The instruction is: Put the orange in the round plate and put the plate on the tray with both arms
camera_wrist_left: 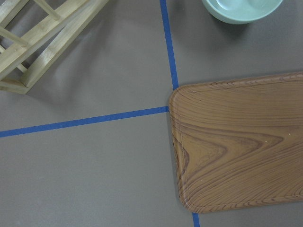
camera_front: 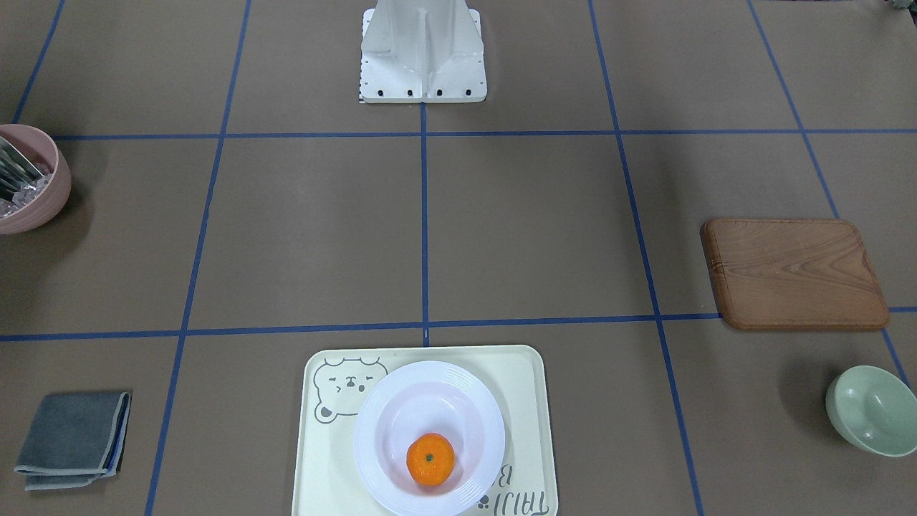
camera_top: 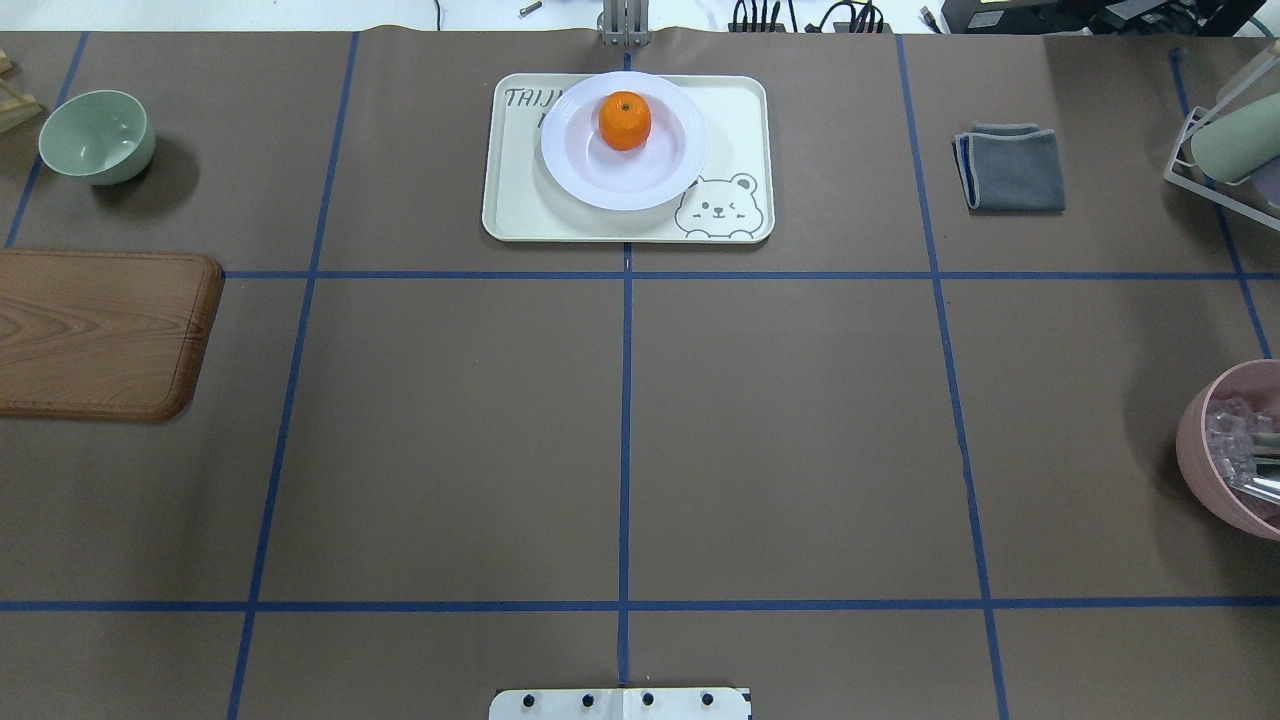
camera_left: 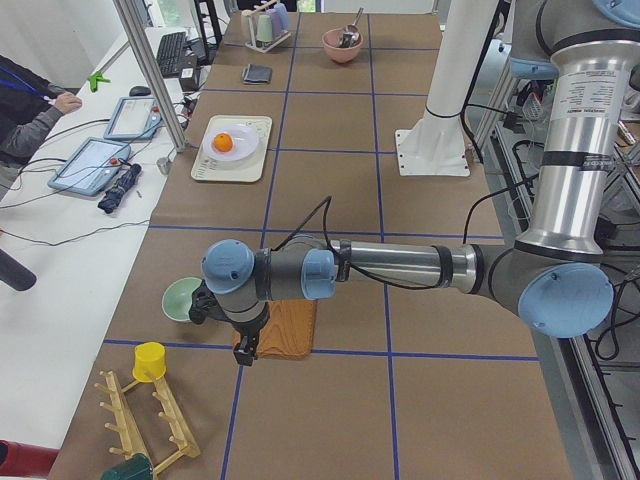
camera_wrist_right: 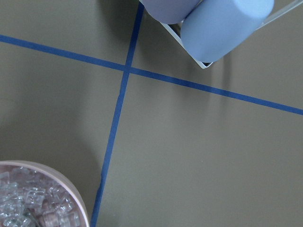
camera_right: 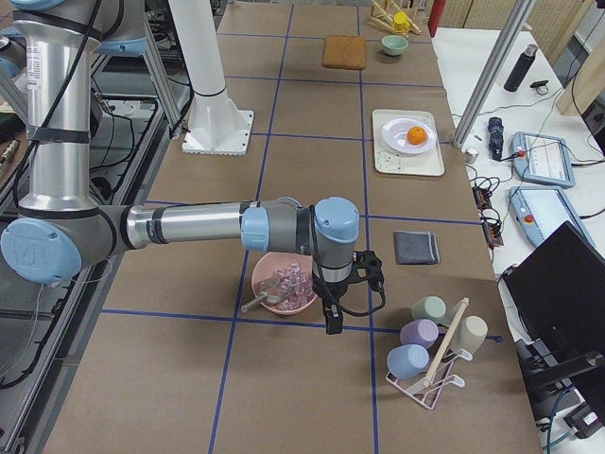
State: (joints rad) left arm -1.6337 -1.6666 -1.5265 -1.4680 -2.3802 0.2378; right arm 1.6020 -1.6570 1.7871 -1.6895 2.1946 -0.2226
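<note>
Finding the orange (camera_front: pixel 430 459) sitting in the well of the round plate (camera_front: pixel 380 430), toward its far side, stem dot facing up. Seeing the round plate resting on the tray (camera_front: pixel 530 401), covering part of the lettering and lying just beside the bear face. Locating the tray at the far middle of the tabletop (camera_front: pixel 315 236), across the centre tape line. Noting the left claw (camera_left: pixel 244 347) hanging at the left end, well apart from the tray, above a corner of the wooden board (camera_left: pixel 288 330) and near the green bowl (camera_left: pixel 181 298); not managing to tell whether spread or closed. Noting the right claw (camera_right: pixel 332 320) hovering at the right end, just beside the pink bowl (camera_right: pixel 284 284) of clear pieces and near the cup rack (camera_right: pixel 430 350); again not managing to tell its state. Seeing a folded grey cloth (camera_front: pixel 71 437) lying right of the tray.
</note>
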